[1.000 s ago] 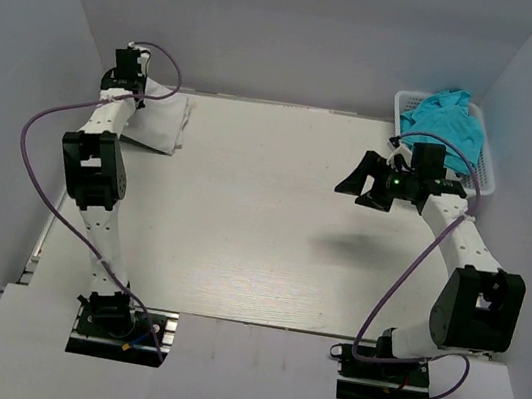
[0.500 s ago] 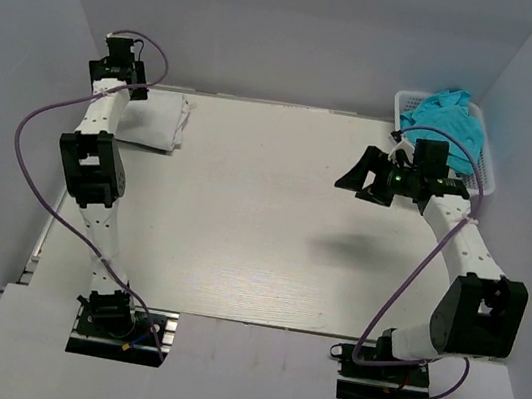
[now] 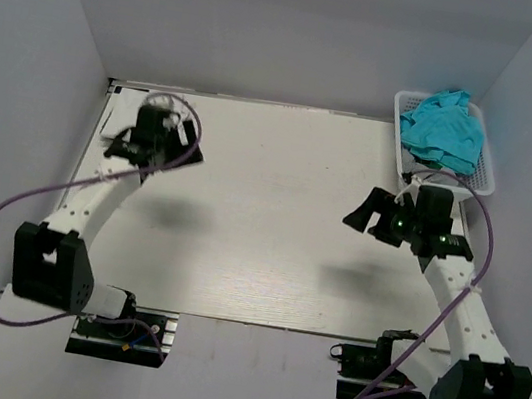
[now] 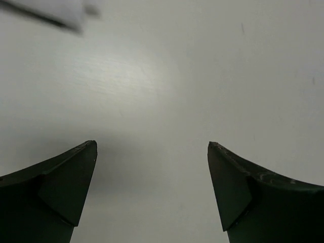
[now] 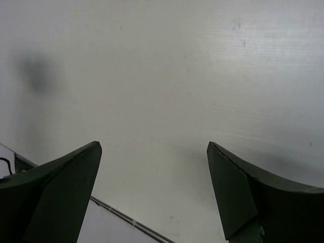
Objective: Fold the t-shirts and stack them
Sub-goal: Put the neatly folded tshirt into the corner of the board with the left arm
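A folded white t-shirt [image 3: 124, 103] lies at the back left corner of the table, partly hidden behind my left arm. Its blurred corner shows at the top left of the left wrist view [image 4: 48, 11]. Bright teal t-shirts [image 3: 445, 127] are piled in the white lattice basket [image 3: 483, 171] at the back right. Some grey cloth shows under them. My left gripper [image 3: 191, 145] is open and empty above bare table [image 4: 152, 144], just right of the white shirt. My right gripper [image 3: 367, 214] is open and empty above bare table [image 5: 154, 144], in front of and left of the basket.
Grey walls close in the table at the back and both sides. The table's near edge and a metal rail [image 5: 131, 223] show under the right gripper. Purple cables loop off both arms [image 3: 0, 218].
My left arm has swung from the back left corner, off the white shirt, toward the middle. My right gripper has drawn back toward the near side, away from the basket.
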`<state>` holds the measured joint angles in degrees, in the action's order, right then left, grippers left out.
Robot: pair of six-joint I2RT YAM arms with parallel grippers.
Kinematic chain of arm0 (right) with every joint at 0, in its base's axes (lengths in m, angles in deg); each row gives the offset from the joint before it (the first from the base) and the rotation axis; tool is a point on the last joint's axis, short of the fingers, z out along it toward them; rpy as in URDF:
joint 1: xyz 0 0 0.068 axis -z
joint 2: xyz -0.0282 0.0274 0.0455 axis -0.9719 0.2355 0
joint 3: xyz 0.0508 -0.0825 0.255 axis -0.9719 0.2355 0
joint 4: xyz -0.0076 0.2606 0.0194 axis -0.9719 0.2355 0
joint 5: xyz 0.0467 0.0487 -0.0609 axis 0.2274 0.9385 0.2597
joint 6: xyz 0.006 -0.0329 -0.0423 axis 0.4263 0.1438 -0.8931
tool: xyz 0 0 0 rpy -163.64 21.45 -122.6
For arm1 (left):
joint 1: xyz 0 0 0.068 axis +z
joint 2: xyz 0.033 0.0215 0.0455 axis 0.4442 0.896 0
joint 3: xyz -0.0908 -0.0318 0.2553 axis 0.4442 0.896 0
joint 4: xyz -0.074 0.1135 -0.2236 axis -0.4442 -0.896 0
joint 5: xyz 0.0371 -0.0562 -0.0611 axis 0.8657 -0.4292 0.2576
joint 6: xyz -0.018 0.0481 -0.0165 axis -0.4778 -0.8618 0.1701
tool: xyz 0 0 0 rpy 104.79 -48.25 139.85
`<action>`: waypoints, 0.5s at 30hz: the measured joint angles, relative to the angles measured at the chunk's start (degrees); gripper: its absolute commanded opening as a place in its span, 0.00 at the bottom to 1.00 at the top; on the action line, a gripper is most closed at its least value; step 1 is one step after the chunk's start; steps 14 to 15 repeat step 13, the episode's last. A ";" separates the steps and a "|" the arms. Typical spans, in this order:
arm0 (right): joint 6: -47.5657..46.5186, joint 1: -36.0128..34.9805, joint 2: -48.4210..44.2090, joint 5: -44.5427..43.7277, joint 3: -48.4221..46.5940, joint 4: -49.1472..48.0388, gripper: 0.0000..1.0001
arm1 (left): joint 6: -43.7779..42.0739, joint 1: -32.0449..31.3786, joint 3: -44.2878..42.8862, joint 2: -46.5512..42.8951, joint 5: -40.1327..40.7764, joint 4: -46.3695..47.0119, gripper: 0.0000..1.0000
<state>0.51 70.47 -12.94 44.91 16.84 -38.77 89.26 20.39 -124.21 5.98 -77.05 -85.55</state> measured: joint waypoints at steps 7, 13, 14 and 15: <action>2.58 0.00 -10.95 -1.55 12.35 -1.25 0.91 | 4.72 -7.61 20.90 -18.03 -4.15 -3.93 1.00; 3.89 0.02 -17.35 -1.60 14.60 -4.11 0.91 | 5.16 -7.63 21.35 -35.95 -2.93 -6.21 1.00; 3.89 0.02 -17.35 -1.60 14.60 -4.11 0.91 | 5.16 -7.63 21.35 -35.95 -2.93 -6.21 1.00; 3.89 0.02 -17.35 -1.60 14.60 -4.11 0.91 | 5.16 -7.63 21.35 -35.95 -2.93 -6.21 1.00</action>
